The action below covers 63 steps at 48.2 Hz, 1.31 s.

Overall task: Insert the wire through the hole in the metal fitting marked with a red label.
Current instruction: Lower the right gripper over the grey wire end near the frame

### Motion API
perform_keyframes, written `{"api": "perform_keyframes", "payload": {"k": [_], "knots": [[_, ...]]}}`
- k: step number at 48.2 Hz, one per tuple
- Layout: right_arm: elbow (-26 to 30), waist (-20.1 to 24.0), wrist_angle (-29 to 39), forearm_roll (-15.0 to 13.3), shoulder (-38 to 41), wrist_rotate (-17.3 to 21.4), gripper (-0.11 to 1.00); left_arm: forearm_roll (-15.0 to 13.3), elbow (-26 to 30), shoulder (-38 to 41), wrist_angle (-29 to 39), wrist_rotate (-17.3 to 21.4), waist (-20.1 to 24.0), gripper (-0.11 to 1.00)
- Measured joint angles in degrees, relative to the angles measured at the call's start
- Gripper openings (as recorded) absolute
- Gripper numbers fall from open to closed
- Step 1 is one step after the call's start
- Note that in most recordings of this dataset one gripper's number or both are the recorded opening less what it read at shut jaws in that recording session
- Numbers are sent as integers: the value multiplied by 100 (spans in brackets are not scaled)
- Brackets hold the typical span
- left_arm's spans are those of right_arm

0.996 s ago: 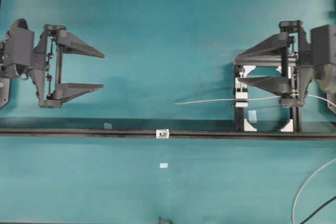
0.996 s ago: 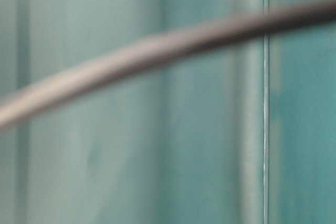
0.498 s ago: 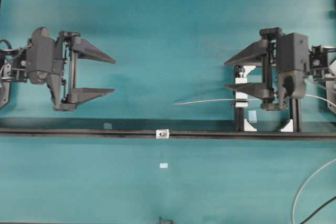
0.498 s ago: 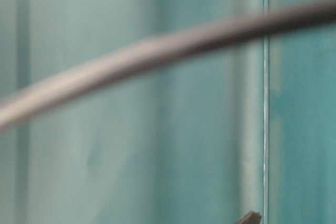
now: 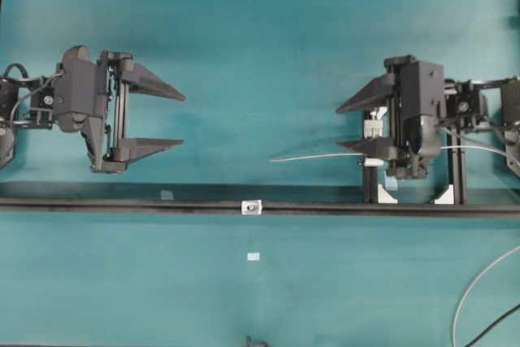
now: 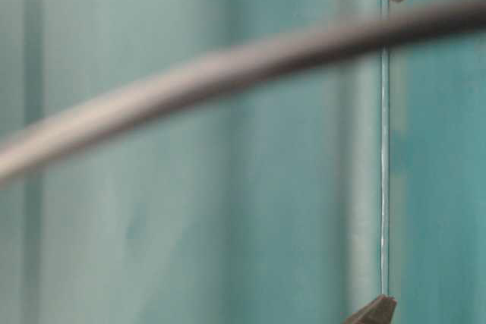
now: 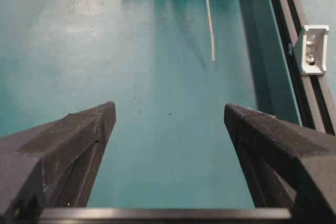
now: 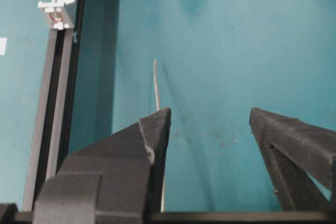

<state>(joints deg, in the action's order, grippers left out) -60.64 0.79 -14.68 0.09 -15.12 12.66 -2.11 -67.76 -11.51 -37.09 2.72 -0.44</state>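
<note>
Over the clamp, at 3 o'clock: the right gripper (image 5: 351, 125) hangs with jaws spread, holding nothing; the wire (image 5: 317, 157) runs just under its lower finger.
Left gripper (image 5: 172, 119): spread wide at 9 o'clock, empty, well apart from the wire.
Wire: free tip points toward 9 o'clock, above the rail (image 5: 122, 205); its other end passes into the clamp (image 5: 373, 132).
Fitting (image 5: 252, 207): sits on the rail at about 6 o'clock, apart from the wire tip.
Step in hand: likely grasping the wire. The right jaws should straddle it and close near the clamp, so the stiff tip stays steerable toward the hole.
Hard to make out: the hole itself is only a dark speck; no red label shows. The table-level view is filled by a blurred cable (image 6: 228, 66).
</note>
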Motion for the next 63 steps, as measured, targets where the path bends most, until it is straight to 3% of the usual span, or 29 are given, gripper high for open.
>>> {"api": "perform_keyframes", "payload": {"k": [43, 63], "knots": [[554, 272, -132, 18, 1195, 352, 67, 9, -18, 0, 0, -26, 0, 64], [694, 352, -360, 18, 1529, 483, 56, 0, -9, 9, 0, -26, 0, 64]]}}
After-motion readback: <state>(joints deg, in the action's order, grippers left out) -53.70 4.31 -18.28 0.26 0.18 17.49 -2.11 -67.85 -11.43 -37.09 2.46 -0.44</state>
